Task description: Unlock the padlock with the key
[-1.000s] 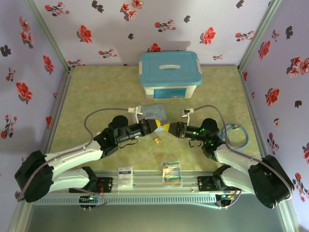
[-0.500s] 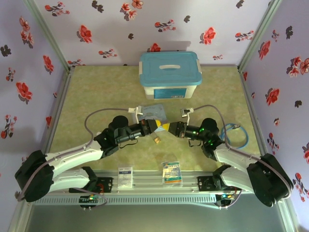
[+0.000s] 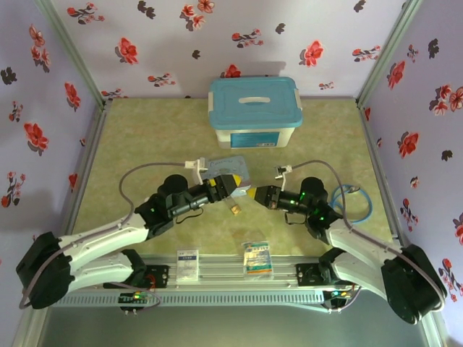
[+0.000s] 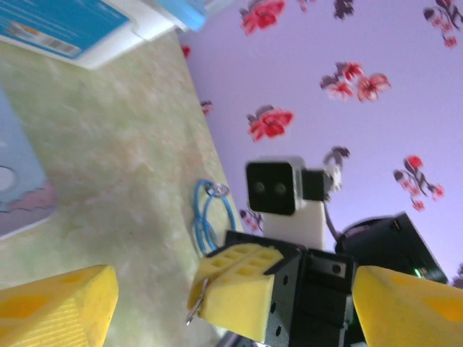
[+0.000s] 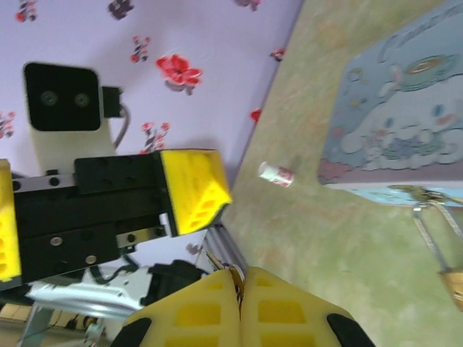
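Observation:
My right gripper [image 5: 237,280] is shut on the small silvery key [image 5: 219,260], whose blade pokes out past the yellow pads. In the left wrist view the key [image 4: 194,304] sticks out of the right gripper's closed fingers [image 4: 239,285]. My left gripper [image 3: 230,183] is open, its jaws spread wide on either side of the right gripper [image 3: 255,194], touching nothing. The brass padlock [image 3: 235,210] lies on the table just in front of both grippers, and its thin shackle and gold body [image 5: 452,278] show beside the cartoon tin [image 5: 405,137].
A blue-lidded box [image 3: 255,112] stands at the back. The cartoon tin [image 3: 231,165] lies behind the left gripper. A small white cylinder [image 5: 277,173] rests on the mat. A blue cable [image 3: 354,202] coils at the right. Two printed packets [image 3: 256,258] sit on the front rail.
The left gripper was shut close against the right gripper's tips; it has opened and drawn back slightly. The right gripper stays shut on the key.

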Action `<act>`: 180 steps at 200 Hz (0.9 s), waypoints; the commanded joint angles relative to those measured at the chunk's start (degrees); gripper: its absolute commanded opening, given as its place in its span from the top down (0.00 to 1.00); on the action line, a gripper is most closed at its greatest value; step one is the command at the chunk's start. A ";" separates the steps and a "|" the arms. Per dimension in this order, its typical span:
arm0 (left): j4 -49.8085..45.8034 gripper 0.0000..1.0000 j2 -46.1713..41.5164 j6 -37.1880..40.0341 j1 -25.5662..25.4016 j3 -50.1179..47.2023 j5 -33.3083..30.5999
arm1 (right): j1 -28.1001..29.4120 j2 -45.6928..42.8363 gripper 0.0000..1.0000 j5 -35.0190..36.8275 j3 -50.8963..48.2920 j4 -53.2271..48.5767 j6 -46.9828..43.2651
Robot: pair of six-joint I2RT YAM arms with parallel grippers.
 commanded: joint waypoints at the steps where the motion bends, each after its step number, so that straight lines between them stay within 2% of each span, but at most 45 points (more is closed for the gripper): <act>1: -15.99 0.15 -0.37 1.40 -2.52 2.00 -12.00 | -0.19 -2.74 1.00 7.91 1.57 -11.31 -5.78; 23: -19.16 0.15 2.30 1.37 -6.51 2.88 -17.56 | -0.63 -4.01 1.00 13.67 1.49 -16.58 -6.22; 48: -17.77 0.17 7.54 -2.61 -8.36 2.27 -20.17 | -0.76 -4.92 1.00 20.86 1.29 -22.63 -6.70; 76: -14.98 0.18 13.08 -3.97 -10.35 2.24 -24.04 | -0.76 -4.85 1.00 19.98 0.26 -21.44 -6.26; 89: -10.37 0.21 15.26 -5.68 -10.62 0.32 -25.05 | -0.76 -5.30 1.00 19.59 0.04 -21.50 -6.07; 102: -6.93 0.26 17.65 -6.73 -10.68 -1.03 -26.17 | -0.76 -6.05 1.00 19.38 -0.31 -21.72 -6.05; 116: -7.49 0.35 19.68 -4.80 -11.05 0.11 -27.36 | -0.81 -6.87 1.00 19.53 -0.83 -21.85 -5.82; 144: -13.73 0.36 23.24 -1.35 -11.93 4.65 -29.14 | -0.76 -8.30 1.00 20.01 -2.15 -22.41 -5.93; 180: -5.85 0.37 27.63 -4.86 -12.53 1.66 -30.47 | -0.76 -8.57 1.00 19.99 -3.24 -21.48 -5.72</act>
